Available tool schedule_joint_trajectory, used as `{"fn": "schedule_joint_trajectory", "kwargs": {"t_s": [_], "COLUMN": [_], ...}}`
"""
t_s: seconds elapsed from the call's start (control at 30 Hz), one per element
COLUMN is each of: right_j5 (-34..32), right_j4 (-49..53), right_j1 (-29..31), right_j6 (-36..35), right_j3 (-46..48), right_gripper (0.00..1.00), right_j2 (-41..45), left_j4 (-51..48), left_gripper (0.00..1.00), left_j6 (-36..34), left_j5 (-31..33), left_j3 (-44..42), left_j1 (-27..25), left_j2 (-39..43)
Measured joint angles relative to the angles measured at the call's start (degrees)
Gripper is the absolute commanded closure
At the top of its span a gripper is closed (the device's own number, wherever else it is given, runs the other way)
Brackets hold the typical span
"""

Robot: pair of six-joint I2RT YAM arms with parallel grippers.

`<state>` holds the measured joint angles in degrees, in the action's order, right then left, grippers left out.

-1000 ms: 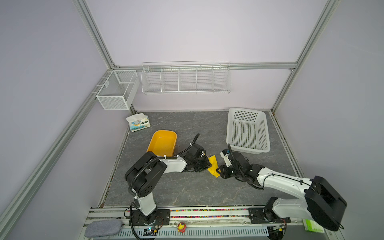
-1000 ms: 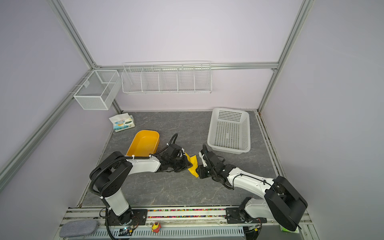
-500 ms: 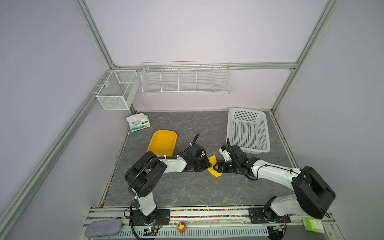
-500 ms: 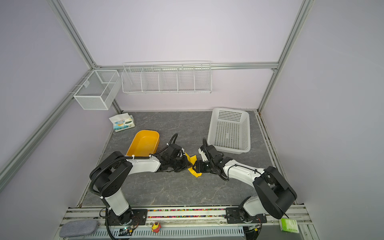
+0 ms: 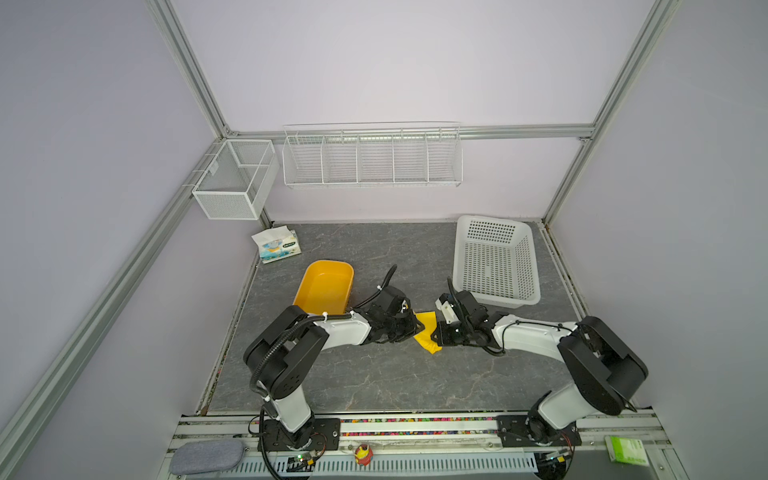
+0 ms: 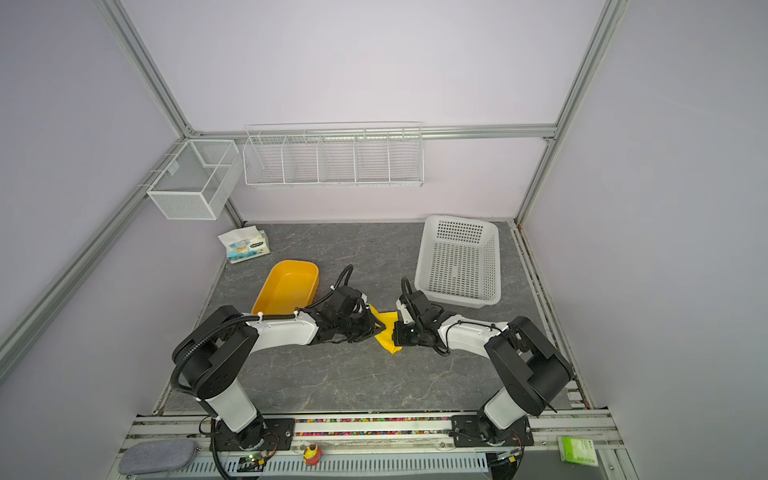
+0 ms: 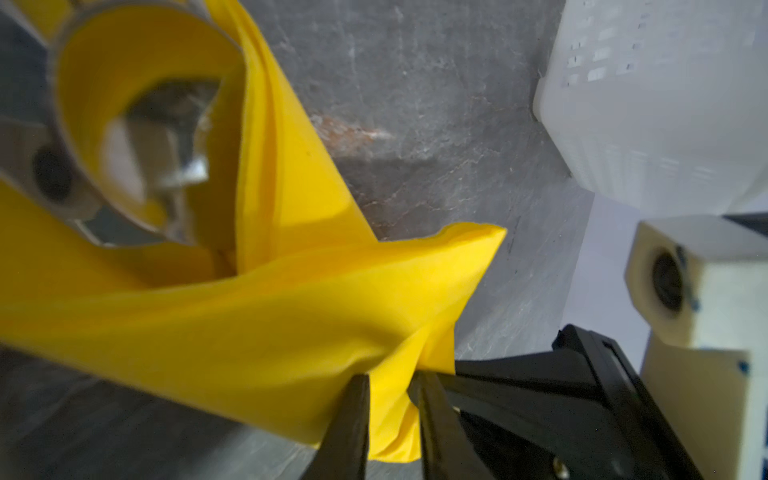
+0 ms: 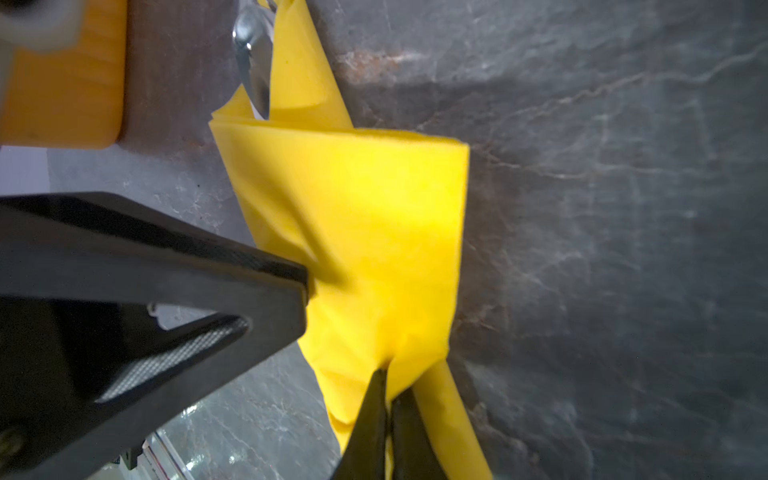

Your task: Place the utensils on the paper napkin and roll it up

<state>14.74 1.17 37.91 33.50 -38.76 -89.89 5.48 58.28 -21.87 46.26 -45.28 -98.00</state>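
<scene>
Right gripper clamped on the yellow napkin, with the left gripper at the napkin's opposite side.

The right gripper's two fingers are pressed together on a pinch of the paper. The left gripper's fingers stand slightly apart with a fold of napkin between them; I cannot tell whether they grip it. The napkin is a loose, creased roll on the grey table, lying between the two grippers. In both top views it sits between the orange tray and the white basket, a little nearer the front. A silver piece of cutlery pokes out of one end of the roll.
</scene>
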Motion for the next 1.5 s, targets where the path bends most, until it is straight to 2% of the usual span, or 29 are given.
{"fn": "schedule_joint_trajectory", "kwargs": {"t_s": [0.27,0.47,0.6,0.83,1.2,1.43,1.5], "right_j5": [1.7,3.26,0.87,-4.76,-7.08,-8.55,-8.98], "right_j4": [-7.06,-15.82,-17.92,-19.45,-20.46,-18.14,-15.65], "right_j1": [-0.2,0.13,3.21,9.81,10.71,10.67,10.43], "right_j6": [3.91,11.54,16.96,25.46,30.08,29.53,28.15], "right_j3": [3.1,7.41,8.33,8.57,9.25,9.55,9.2], "right_gripper": [0.91,0.92,0.92,0.93,0.91,0.82,0.71], "right_j2": [-0.02,0.09,0.42,0.5,0.83,2.86,4.04], "left_j4": [-3.5,-6.51,-6.84,-3.87,2.51,4.63,5.2], "left_gripper": [0.65,0.65,0.71,0.8,0.85,0.87,0.87], "left_j6": [0.22,1.57,2.51,3.58,4.68,4.68,4.68], "left_j5": [3.96,7.65,8.22,6.62,2.91,2.43,2.45], "left_j3": [-2.23,-5.99,-8.96,-10.1,-9.03,-8.74,-8.74], "left_j1": [0.15,1.7,2.97,3.02,2.08,1.62,1.49], "left_j2": [9.57,15.58,17.16,15.78,7.15,3.06,2.82]}}
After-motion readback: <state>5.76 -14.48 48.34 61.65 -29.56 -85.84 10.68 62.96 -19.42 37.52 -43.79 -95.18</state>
